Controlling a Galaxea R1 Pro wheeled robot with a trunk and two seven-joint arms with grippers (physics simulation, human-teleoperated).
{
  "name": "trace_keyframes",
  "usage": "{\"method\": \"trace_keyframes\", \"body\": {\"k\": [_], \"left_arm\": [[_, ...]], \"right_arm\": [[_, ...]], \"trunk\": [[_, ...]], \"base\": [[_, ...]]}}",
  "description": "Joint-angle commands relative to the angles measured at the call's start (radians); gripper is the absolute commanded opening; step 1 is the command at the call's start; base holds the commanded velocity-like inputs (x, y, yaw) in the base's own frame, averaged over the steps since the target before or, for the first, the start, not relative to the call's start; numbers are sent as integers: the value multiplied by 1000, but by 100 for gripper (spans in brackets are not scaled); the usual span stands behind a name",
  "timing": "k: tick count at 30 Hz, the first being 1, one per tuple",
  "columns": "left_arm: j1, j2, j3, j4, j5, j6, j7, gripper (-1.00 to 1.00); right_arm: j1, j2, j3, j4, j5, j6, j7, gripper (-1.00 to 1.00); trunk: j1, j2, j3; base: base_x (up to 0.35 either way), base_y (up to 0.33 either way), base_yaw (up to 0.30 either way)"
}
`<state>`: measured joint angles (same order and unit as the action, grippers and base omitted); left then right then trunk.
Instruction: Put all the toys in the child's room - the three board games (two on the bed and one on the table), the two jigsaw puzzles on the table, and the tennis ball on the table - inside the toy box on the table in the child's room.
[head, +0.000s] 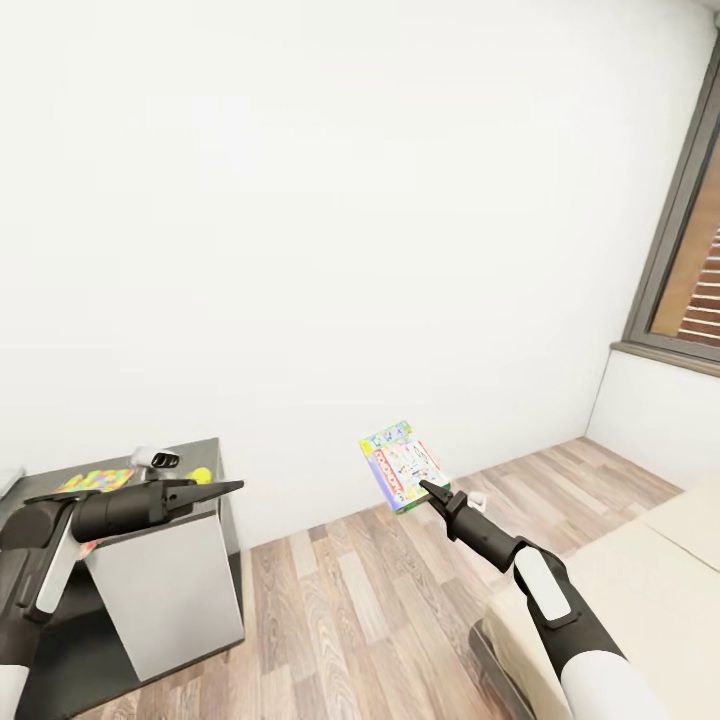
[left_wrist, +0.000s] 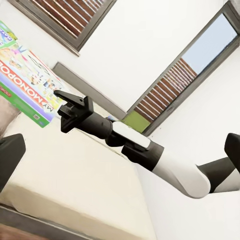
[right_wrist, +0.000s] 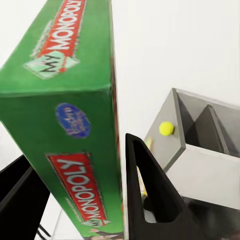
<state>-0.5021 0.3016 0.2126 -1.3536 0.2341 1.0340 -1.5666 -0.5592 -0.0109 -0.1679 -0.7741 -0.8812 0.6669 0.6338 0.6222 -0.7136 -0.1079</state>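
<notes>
The left arm (head: 120, 510) hides part of the table, and items on the table (head: 205, 447) behind are too small to identify.

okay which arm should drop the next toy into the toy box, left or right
Right, probably. The right gripper is shut on the Monopoly board game, carried above the floor. The left gripper hovers by the table holding nothing.

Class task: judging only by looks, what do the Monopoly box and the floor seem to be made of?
Monopoly box: probably printed cardboard with a slight sheen, going by its sharp folded edges and flat colour graphics. It sits in the right end effector.
Floor: looks like matte wood or laminate planks, with visible grain and staggered seams.
</notes>
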Motion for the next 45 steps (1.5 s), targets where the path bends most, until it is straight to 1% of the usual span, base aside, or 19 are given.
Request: {"method": "trace_keyframes", "body": {"k": [1,5,9,14,31,35,45], "left_arm": [[-1,0,-1,0,-1,11,-4,100],[-1,-1,-2,1,-2,9,-4,100],[-1,-1,-3,1,-12,8,-4,100],[-1,-2,-4,1,-16,8,-4,100],[-1,-3,-4,1,-18,8,-4,100],[-1,-3,-3,1,-18,8,-4,100],[-1,-3,-5,1,-18,8,-4,100]], "right_arm": [[-1,0,-2,-1,-7,8,1,-100],[0,0,-2,-1,-7,8,1,-100],[-1,0,-2,-1,-7,8,0,-100],[-1,0,-3,-1,-7,8,1,-100],[-1,0,-3,-1,-7,8,1,-100],[-1,0,-3,-2,-7,7,1,-100],[-1,0,-3,-7,-7,6,0,-100]], "trunk": [[-4,6,2],[-19,34,14],[-34,62,27],[-53,97,42],[-119,216,96],[-134,244,108],[-172,314,139]], "base": [[0,0,291],[0,0,291],[0,0,290],[0,0,290],[0,0,282],[0,0,115],[0,0,9]]}}
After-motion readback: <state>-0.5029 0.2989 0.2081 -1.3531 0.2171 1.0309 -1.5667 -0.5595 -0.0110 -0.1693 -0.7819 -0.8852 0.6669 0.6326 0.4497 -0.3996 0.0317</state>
